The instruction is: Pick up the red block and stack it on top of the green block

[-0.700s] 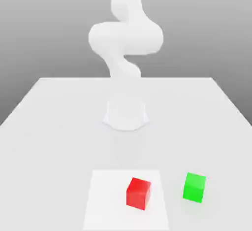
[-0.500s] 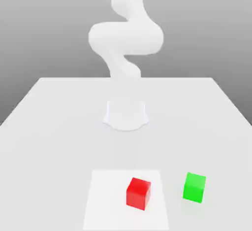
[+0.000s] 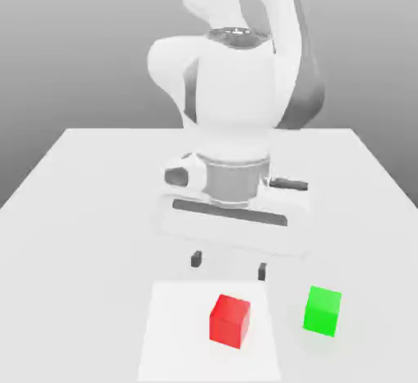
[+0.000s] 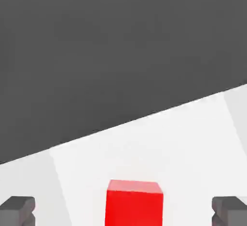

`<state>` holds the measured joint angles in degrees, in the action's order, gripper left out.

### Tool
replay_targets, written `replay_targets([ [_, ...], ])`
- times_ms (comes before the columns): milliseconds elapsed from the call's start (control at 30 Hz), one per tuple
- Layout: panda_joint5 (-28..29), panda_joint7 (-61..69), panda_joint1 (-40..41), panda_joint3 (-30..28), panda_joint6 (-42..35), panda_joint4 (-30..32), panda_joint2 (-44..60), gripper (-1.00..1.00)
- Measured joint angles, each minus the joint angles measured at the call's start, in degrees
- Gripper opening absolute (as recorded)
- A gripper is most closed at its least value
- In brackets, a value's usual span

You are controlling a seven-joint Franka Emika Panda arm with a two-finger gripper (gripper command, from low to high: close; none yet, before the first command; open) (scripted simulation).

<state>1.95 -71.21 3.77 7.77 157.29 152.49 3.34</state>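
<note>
The arm (image 3: 235,87) has swung down into the middle of the exterior view; half a second ago only the tips of its fingers poked in at the top edge, high over the surface (image 3: 90,251). Now the gripper (image 3: 229,265) hangs open and empty just above the red block, its two fingers spread wide, and in the hand view they sit at the lower left and lower right corners with the block between them.

The red block (image 3: 229,321) has not moved: it rests on the white square (image 3: 175,332) at the lower middle of the exterior view. The green block (image 3: 322,311) is likewise where it was, at the lower right, beside the square.

So the reach is nearly done, though nothing is grasped. Next, I judge, the gripper should drop straight over the red block before closing; coming down off-centre could nudge it aside.
</note>
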Motion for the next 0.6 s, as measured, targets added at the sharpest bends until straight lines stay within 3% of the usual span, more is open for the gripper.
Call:
replay_targets([
  [200,3.49,-3.40,-2.46,-3.19,9.99,-0.94,12.45,0.00],
  [233,3.83,-3.66,-2.79,-3.59,10.87,-1.09,13.50,-1.00],
  [433,4.12,-3.91,-2.93,-3.75,11.39,-1.16,14.02,-1.00],
  [600,1.32,-1.83,-1.34,-1.56,4.74,0.03,6.16,-1.00],
])
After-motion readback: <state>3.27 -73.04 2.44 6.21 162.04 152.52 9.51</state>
